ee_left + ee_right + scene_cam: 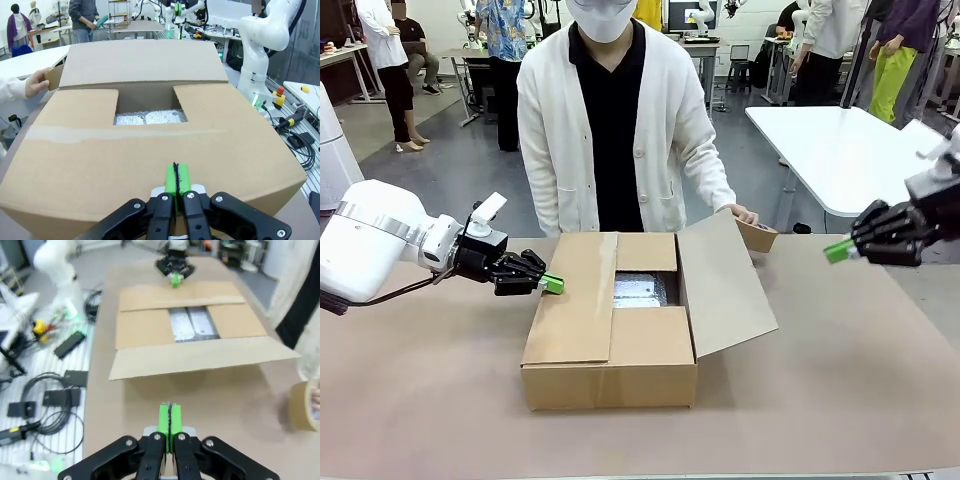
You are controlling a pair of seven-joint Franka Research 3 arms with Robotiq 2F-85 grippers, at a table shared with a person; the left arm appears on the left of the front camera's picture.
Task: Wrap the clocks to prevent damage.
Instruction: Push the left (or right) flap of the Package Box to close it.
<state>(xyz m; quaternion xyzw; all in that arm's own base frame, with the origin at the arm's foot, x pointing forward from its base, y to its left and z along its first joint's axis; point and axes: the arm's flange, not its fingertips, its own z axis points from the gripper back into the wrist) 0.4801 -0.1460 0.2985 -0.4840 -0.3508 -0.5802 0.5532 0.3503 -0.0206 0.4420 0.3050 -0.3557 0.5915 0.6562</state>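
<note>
A cardboard box [610,350] stands mid-table with its left and near flaps folded down and its right flap [725,290] tilted up. Through the gap show two silver wrapped bundles [638,290] [147,117] [192,322]; no clock face shows. My left gripper [552,284] [176,180] is shut with nothing in it, its green pads at the box's left flap [125,150]. My right gripper [838,250] [170,419] is shut too, hanging well to the right of the box [190,335]. The person's hand [745,213] [37,82] holds a roll of brown tape [757,236] [300,405] behind the raised flap.
The person in a white cardigan [610,130] stands at the far edge of the table, behind the box. Bare brown tabletop [840,380] lies right of and in front of the box. Cables and tools [50,390] lie off the table's side.
</note>
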